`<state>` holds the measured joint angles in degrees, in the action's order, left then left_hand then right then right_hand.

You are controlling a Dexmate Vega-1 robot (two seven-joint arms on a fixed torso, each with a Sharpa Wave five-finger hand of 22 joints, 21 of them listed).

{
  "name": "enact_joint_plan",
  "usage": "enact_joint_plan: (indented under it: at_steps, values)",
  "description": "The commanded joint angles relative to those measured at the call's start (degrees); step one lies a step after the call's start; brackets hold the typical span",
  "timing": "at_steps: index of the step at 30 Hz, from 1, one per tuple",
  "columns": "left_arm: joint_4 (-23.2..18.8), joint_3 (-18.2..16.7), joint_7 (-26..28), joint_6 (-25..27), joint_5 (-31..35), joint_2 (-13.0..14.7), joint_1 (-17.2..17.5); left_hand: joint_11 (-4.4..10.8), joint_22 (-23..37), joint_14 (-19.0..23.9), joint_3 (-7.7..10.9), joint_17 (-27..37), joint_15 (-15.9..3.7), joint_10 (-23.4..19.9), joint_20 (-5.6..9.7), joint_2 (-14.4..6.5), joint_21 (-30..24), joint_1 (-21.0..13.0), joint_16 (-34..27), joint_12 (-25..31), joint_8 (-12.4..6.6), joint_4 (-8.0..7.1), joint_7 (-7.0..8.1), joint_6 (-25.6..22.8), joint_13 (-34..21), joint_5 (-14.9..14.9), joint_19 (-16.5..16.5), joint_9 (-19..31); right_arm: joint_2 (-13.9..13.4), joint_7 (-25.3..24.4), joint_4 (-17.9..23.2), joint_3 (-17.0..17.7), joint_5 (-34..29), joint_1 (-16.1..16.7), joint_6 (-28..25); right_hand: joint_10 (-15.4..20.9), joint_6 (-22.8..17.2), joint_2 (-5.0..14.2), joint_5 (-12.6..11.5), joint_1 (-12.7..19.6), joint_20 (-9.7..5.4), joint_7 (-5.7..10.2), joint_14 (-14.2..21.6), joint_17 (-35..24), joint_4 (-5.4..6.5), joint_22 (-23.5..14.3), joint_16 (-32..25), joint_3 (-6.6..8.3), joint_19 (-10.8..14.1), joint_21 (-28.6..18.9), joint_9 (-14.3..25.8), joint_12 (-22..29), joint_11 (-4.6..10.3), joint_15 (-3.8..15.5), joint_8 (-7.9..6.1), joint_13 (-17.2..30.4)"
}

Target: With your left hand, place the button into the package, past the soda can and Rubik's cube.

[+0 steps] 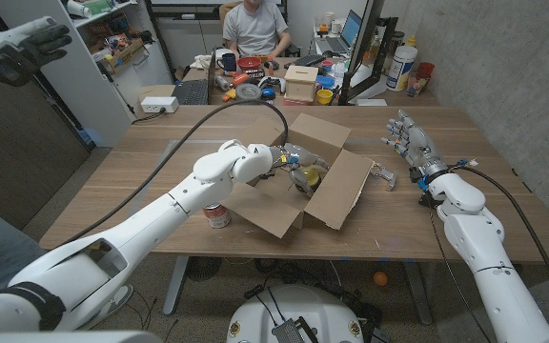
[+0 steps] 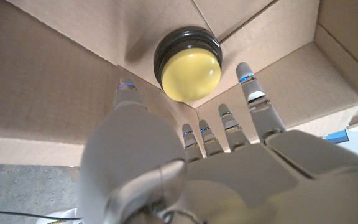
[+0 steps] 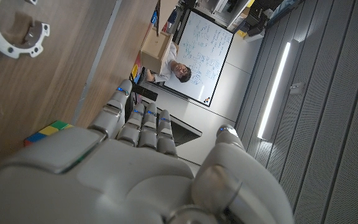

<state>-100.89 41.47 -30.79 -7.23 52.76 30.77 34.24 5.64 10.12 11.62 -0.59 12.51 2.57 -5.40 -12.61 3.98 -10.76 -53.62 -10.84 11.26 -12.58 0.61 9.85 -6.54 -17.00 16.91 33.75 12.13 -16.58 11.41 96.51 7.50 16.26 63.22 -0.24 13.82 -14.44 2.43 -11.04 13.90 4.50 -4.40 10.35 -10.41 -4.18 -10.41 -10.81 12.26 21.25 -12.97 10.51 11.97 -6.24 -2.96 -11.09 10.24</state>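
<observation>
The button [image 2: 188, 63], a yellow dome in a black ring, is seen lying in an inner corner of the cardboard box [image 1: 336, 186], just beyond the fingertips [image 2: 246, 73] of the left robot hand [image 2: 185, 168]. That robot hand is spread and grasps nothing; the button appears already released. It is judged to be a rigid, light plastic piece, the glossy dome likely slippery and springy, so hold is best taken across the black ring rather than on the cap.

In the head view the box stands open at the middle of the tabletop [image 1: 160, 181], with the soda can [image 1: 217, 216] just beside it at about 8 o'clock. The right robot hand [image 1: 411, 141] rests at 3 o'clock of the box, fingers apart and empty, a Rubik's cube [image 3: 47, 132] close by it. No writing on the can or box can be read.
</observation>
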Motion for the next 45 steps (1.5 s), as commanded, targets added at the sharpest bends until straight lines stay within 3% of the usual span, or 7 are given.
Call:
enact_joint_plan:
  at_steps: [1, 11, 17, 23, 26, 31, 45]
  values:
    - [-5.0, -3.1, 1.2, 2.6, 1.2, 2.0, 1.8, 0.27, 0.1, 0.9, -0.59, -0.1, -0.11, -1.3, 0.11, 0.0, -0.1, 0.7, -0.7, 0.6, -0.55, -0.27, 0.36, -1.1, -0.1, 0.5, -0.2, 0.3, 0.0, -0.1, -0.2, -0.5, -0.3, -0.7, -0.1, 0.4, -0.3, 0.36, -0.2, 0.2, 0.29, -0.05, 0.5, -0.1, -0.09, -0.1, -0.1, -0.19, 0.1, 0.1, 0.3, 0.0, 0.04, 0.22, -0.11, 0.2]
    - [-12.8, -11.4, 5.5, 7.4, -2.3, 4.9, 8.1, 1.8, 0.2, 2.8, -0.68, -0.2, -0.6, -3.4, 0.31, -0.5, -0.7, 0.6, -1.3, 1.4, -1.34, -0.42, 0.54, -2.7, 0.1, 1.3, 0.8, 0.5, 0.5, -1.9, 0.7, -1.2, -1.6, -0.6, 0.6, 0.5, -0.3, 0.41, -0.2, 0.2, 0.15, 0.06, 0.5, -0.1, -0.13, -0.1, -0.1, -0.21, -0.3, 0.4, 0.3, 0.0, 0.06, 0.11, -0.11, 0.2]
    - [-16.0, -18.3, 12.0, 10.8, -7.9, 5.5, 13.9, 1.54, 0.3, 1.5, -0.79, -0.2, 0.12, -3.2, 0.13, -1.3, -0.8, 1.3, -0.8, 1.3, -1.55, -1.02, -0.42, -3.2, 0.3, 1.7, 1.1, 0.5, 0.9, -4.0, 1.8, -2.0, -3.2, -0.2, 2.3, 1.0, -1.8, 0.6, -0.2, 0.4, -4.8, 0.66, -2.3, -0.1, -0.38, -0.3, 0.7, -0.28, -6.2, 2.5, 0.3, 0.1, 0.55, 0.42, -0.47, 0.2]
    - [-17.5, -26.6, 18.1, 12.4, -19.6, 4.7, 19.9, 1.12, 0.3, 1.2, -1.22, -0.2, 0.59, -2.8, 0.02, -2.5, -0.5, 3.6, -0.8, 1.0, -1.3, -2.59, -1.9, -2.8, 0.6, 2.1, 0.1, 0.5, 0.7, -5.4, 4.9, -3.0, -4.2, 0.5, 2.7, 0.9, -2.0, 0.69, -0.2, 0.5, -5.2, 0.75, -3.0, -0.1, -0.42, -0.3, 0.9, -0.27, -7.1, 2.6, 0.3, 0.0, 0.62, 0.44, -0.47, 0.2]
    - [-18.5, -29.9, 21.6, 13.1, -22.9, 4.7, 22.4, 0.59, 0.4, 1.0, -1.6, -0.1, 0.73, -2.4, 0.02, -4.9, -0.2, 7.1, -0.8, 0.8, -1.01, -5.09, -2.48, -2.4, 1.1, 2.2, -1.2, 0.4, 0.6, -6.4, 7.2, -3.5, -4.7, 1.1, 2.2, 0.9, -2.0, 0.7, -0.2, 0.5, -5.26, 0.8, -3.1, -0.1, -0.43, -0.3, 0.8, -0.27, -7.2, 2.6, 0.3, 0.0, 0.72, 0.47, -0.46, 0.2]
    - [-20.3, -36.8, 25.3, 13.5, -32.3, 3.4, 26.8, 0.41, 0.4, -0.6, -2.34, -0.2, 1.51, -2.2, 0.04, -6.2, 0.3, 10.1, -0.3, 0.6, -0.79, -7.08, -2.85, -2.3, 1.6, 2.1, -3.4, 0.3, 0.1, -7.9, 11.7, -4.7, -6.4, 2.2, 1.8, 0.9, -2.0, 0.74, -0.2, 0.4, -5.22, 0.79, -3.1, -0.1, -0.43, -0.3, 0.7, -0.3, -7.4, 2.5, 0.3, 0.0, 0.89, 0.47, -0.43, 0.2]
    - [-21.7, -45.9, 30.9, 10.6, -45.3, 3.9, 33.5, -0.51, 0.3, -2.3, -4.48, -0.5, 3.18, -0.6, 0.02, -6.3, 0.6, 15.1, -0.1, 0.1, -0.11, -9.35, -4.32, -1.1, 2.6, 1.6, -7.9, 0.1, 0.0, -13.9, 22.3, -9.2, -11.5, 5.6, -1.4, 1.5, -2.5, 0.73, -0.3, 0.4, -5.6, -0.46, -2.6, -0.1, -0.46, -0.3, 0.4, -0.41, -7.3, 2.1, 0.3, 0.2, 0.81, 0.7, -0.49, 0.2]
